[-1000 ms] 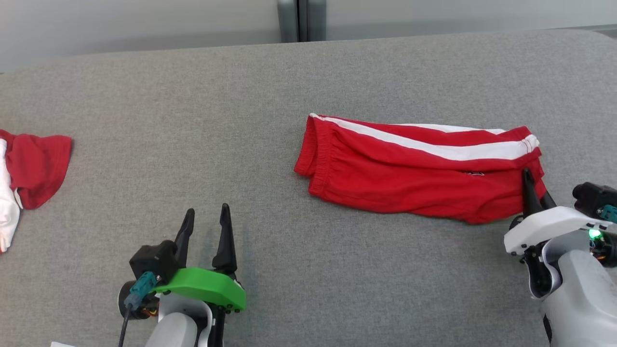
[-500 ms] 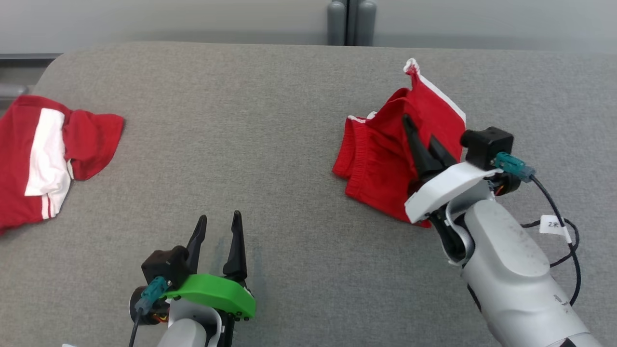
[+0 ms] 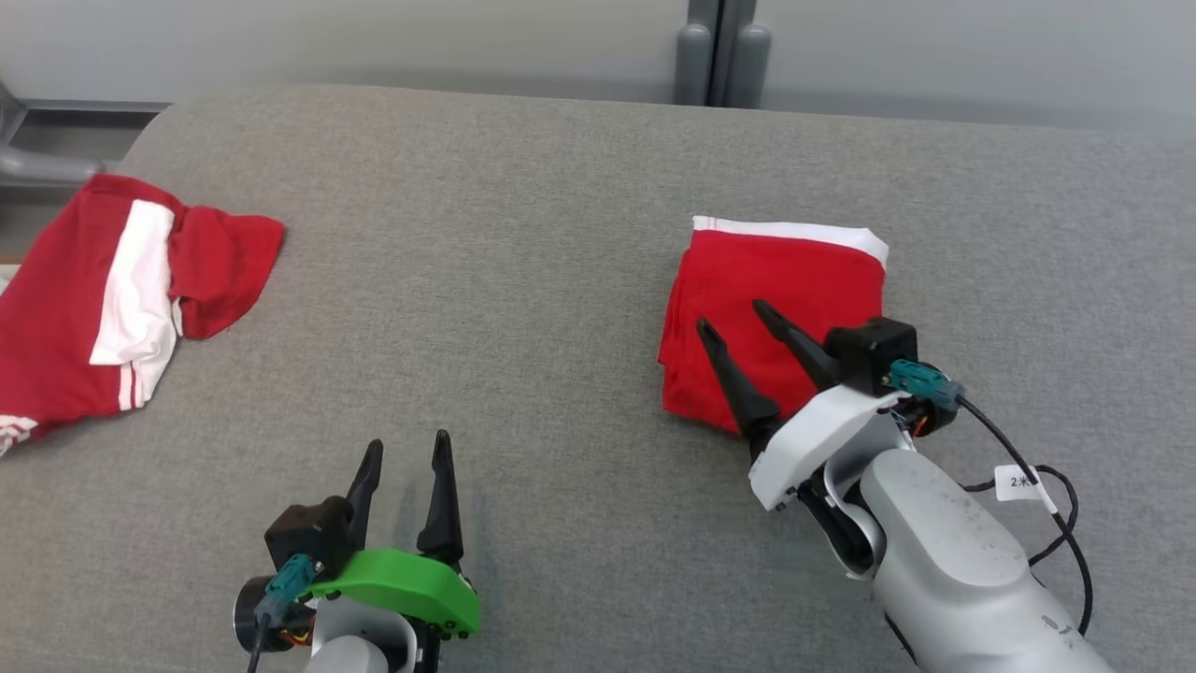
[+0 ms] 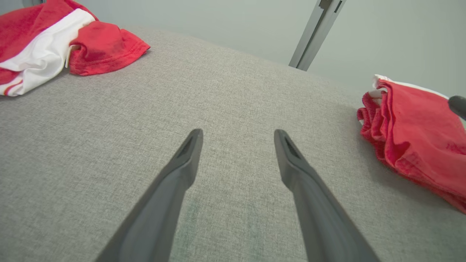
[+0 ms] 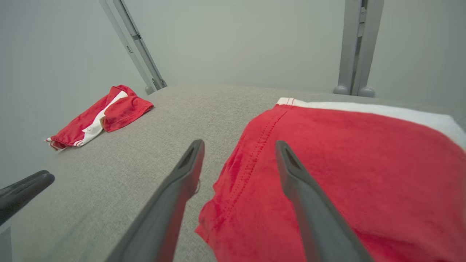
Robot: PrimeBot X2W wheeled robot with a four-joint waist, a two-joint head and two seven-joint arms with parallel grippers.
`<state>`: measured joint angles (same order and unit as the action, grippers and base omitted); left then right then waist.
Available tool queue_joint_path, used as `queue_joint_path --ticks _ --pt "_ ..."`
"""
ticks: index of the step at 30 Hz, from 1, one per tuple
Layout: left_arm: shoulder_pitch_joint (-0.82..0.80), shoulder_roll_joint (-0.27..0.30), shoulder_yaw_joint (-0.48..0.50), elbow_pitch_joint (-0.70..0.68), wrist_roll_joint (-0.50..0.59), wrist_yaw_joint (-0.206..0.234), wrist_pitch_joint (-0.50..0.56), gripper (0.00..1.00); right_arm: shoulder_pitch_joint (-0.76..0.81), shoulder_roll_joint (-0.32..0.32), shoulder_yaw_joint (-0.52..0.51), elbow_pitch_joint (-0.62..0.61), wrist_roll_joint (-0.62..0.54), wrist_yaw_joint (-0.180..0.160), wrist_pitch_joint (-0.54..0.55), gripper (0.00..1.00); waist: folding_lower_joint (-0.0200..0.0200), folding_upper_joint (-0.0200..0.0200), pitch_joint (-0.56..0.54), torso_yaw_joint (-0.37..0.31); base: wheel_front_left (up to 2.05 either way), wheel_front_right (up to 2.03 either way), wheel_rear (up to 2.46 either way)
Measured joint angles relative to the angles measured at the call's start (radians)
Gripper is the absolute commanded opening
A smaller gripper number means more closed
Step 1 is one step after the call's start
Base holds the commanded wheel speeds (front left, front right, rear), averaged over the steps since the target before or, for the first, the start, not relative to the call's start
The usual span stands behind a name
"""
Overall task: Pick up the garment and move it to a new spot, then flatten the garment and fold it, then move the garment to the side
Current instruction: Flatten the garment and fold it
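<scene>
Both spread, empty: left gripper (image 3: 407, 439); right gripper (image 3: 729, 313) over folded red cloth (image 3: 775, 271), maybe touching; jersey (image 3: 56, 308) far left.

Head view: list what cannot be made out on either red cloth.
Red jersey shirt with white sleeves: cut off by head view's left edge; folds hide its front.
Folded red cloth bundle with white trim: head view, right gripper covers its near corner; inner layers hidden.
</scene>
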<state>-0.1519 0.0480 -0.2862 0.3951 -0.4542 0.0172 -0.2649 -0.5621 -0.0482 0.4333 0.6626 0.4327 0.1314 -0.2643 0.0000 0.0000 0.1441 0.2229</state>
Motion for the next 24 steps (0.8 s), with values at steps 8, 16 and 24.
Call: queue_joint_path --ticks 8,16,24 --pt "-0.001 0.0 0.027 -0.012 0.137 -0.004 0.0 1.0 0.113 -0.001 -0.261 -0.132 -0.182 0.0 0.0 1.0 0.0 0.0 -0.014 -0.088 0.0 0.0 0.0" --pt "0.021 0.0 0.057 -0.04 0.271 -0.01 0.0 1.0 0.246 -0.002 -0.429 -0.179 -0.272 0.0 0.0 1.0 0.0 0.0 -0.035 -0.175 0.0 0.0 0.0" --pt "0.123 0.0 0.073 -0.083 0.313 0.011 0.0 1.0 0.379 -0.001 -0.465 -0.167 -0.279 0.0 0.0 1.0 0.0 0.0 -0.076 -0.23 0.0 0.0 0.0"
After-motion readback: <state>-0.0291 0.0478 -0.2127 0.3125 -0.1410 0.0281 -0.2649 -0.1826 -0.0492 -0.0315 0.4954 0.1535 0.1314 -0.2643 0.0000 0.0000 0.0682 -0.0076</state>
